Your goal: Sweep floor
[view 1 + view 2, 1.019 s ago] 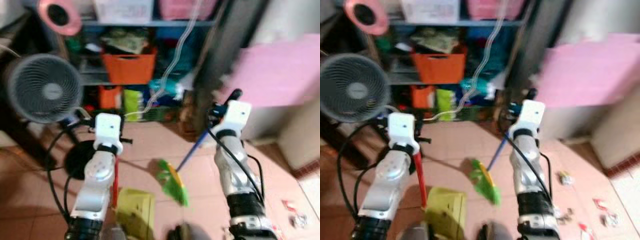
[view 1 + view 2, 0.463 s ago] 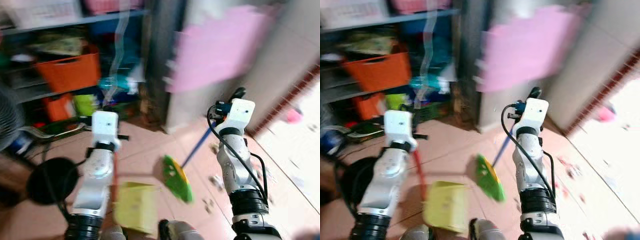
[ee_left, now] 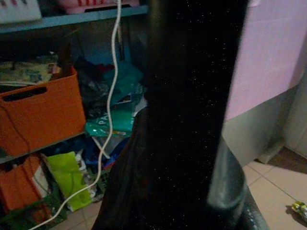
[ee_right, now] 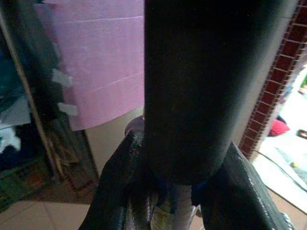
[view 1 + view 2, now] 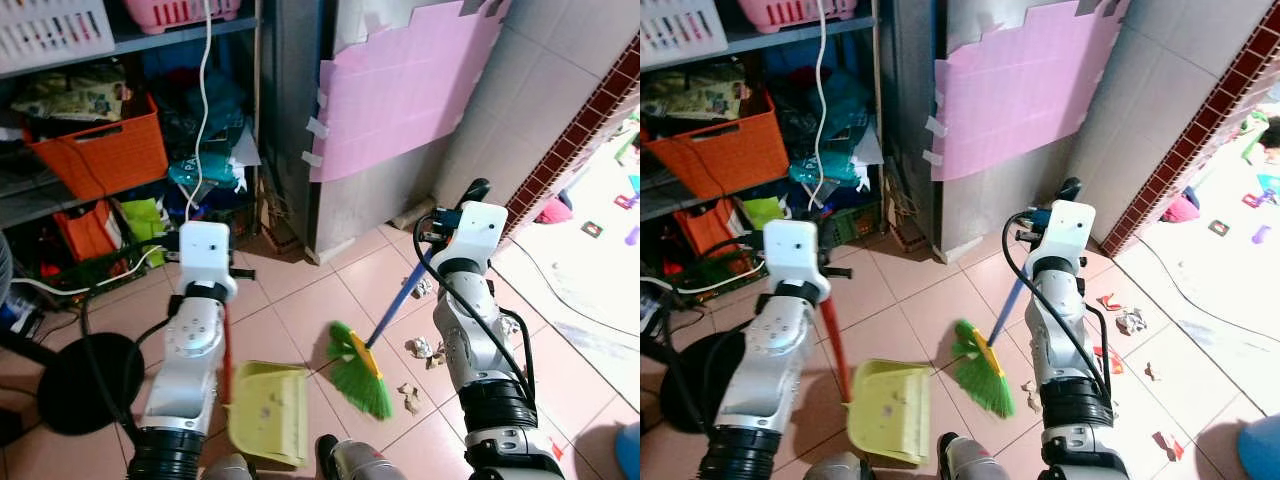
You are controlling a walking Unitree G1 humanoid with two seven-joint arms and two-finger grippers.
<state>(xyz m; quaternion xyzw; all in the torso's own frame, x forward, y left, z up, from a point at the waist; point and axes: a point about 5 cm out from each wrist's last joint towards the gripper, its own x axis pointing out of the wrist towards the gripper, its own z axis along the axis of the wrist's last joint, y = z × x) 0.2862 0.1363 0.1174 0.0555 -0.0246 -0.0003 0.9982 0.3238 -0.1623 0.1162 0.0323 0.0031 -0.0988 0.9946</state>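
My right tool [image 4: 177, 191] is clamped on the blue-handled broom with green plastic bristles [image 5: 362, 378]; my left tool [image 5: 222, 300] grips the red-handled yellow plastic dustpan [image 5: 268, 412]. Crumpled paper scraps [image 5: 418, 348] lie at 3 o'clock of the bristles on smooth pink floor tiles [image 5: 310, 310]; I'd sweep in low short strokes toward the pan at 9 o'clock.

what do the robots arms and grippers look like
Both arms are silver metal with rounded jointed segments and ribbed black collars near the base. The left arm and right arm each end in a white boxy wrist block. Black cables loop loosely beside each arm. The fingers are long, black and smooth, slightly glossy in the wrist views.
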